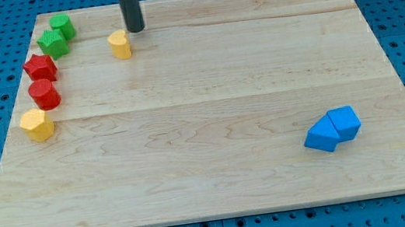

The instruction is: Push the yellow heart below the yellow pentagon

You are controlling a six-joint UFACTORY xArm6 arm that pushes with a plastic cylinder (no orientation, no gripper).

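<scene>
The yellow heart [120, 43] lies near the view's top, left of centre on the wooden board [211, 120]. The yellow pentagon [37, 124] lies at the board's left edge, well down and to the left of the heart. My tip [134, 31] stands just up and to the right of the heart, close to it or touching it. The dark rod rises out of the view's top.
Two green blocks [57, 35] sit touching at the top left corner. A red star-like block [40, 67] and a red round block [45, 94] lie below them, just above the pentagon. Two blue blocks [332, 129] touch at the lower right.
</scene>
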